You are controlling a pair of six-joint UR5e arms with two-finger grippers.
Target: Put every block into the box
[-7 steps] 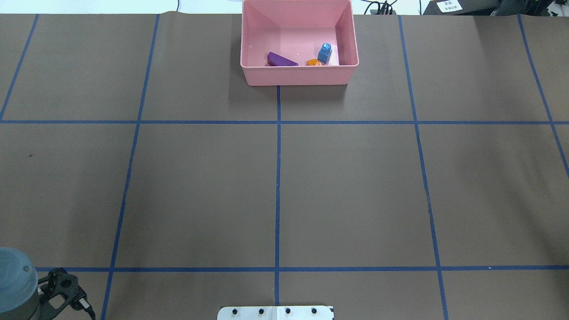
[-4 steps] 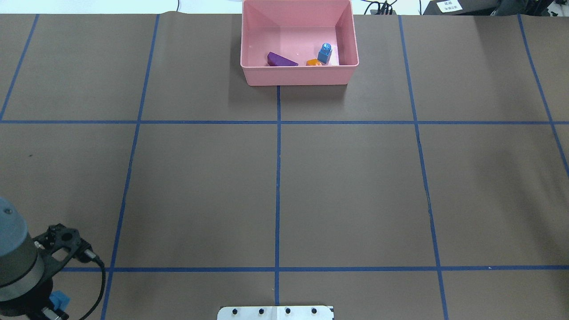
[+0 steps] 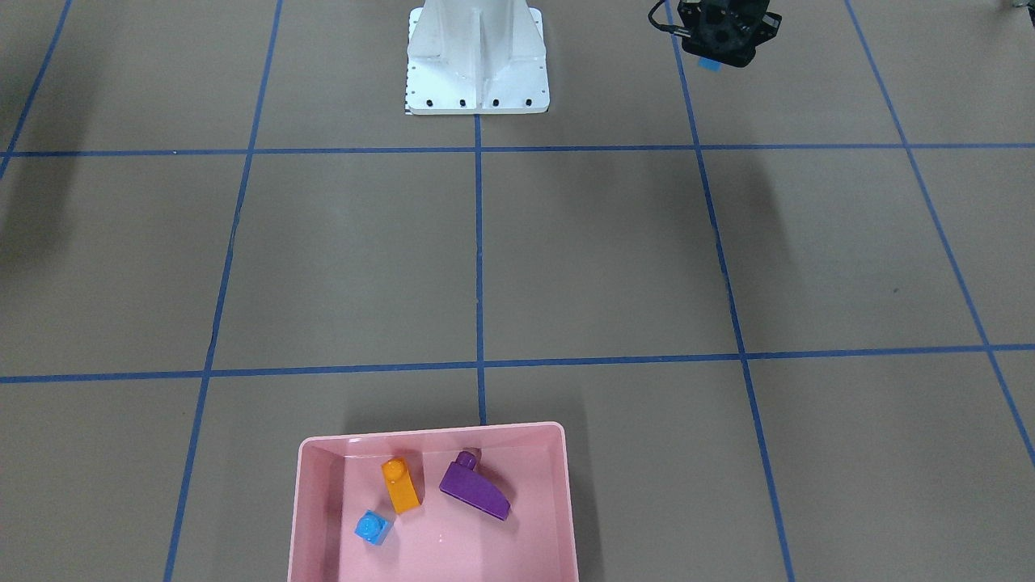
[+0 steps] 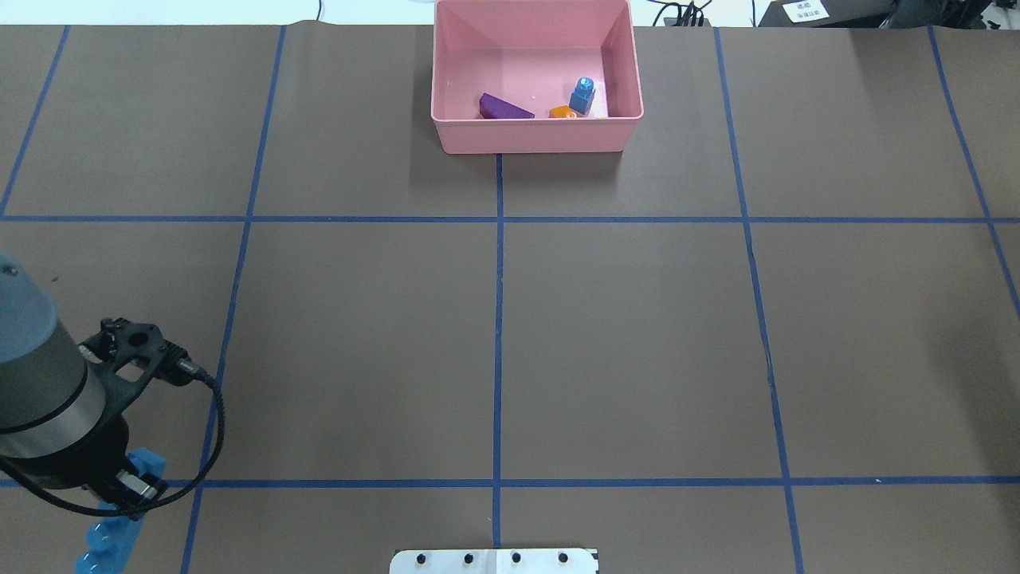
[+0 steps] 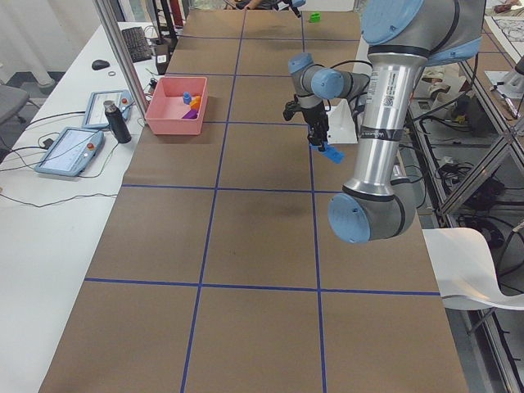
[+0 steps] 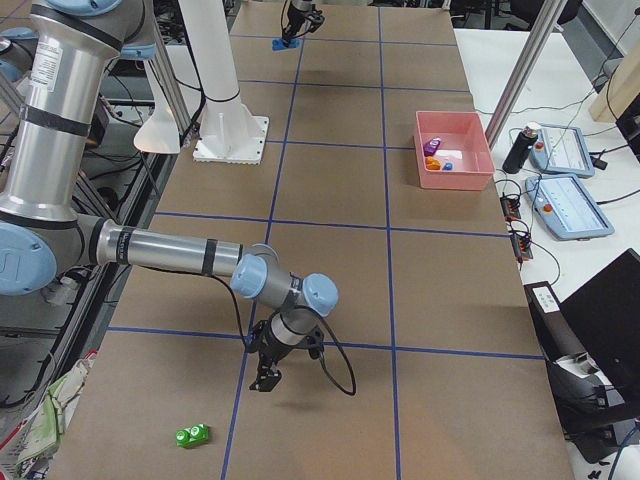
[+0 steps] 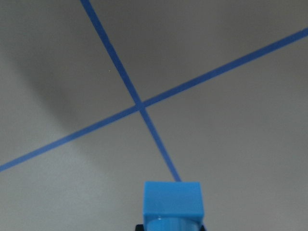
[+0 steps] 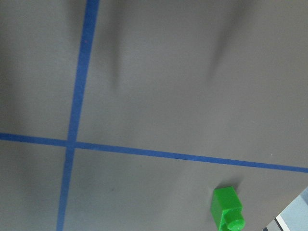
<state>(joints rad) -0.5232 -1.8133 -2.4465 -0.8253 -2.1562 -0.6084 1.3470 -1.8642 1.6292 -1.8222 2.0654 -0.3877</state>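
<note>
Robot lab: grid table (image 5: 262,246), pendants (image 5: 70,153).

The bench (image 4: 637,343) is covered edge to edge in matte brown paper, marked into large rectangles by blue tape lines (image 4: 498,319), and soft grey shadows fall across it under even indoor light. Along its far edge runs a white side table (image 5: 41,246) that carries two tablet-like control pendants (image 5: 72,152), a dark bottle (image 5: 115,123), a black keyboard (image 5: 135,42), a mouse (image 5: 100,64) and loose cables, with a slanted aluminium frame post (image 5: 120,57) rising beside it. On the opposite side a white chair (image 5: 467,262) stands on a floor cluttered with cables and equipment.
</note>
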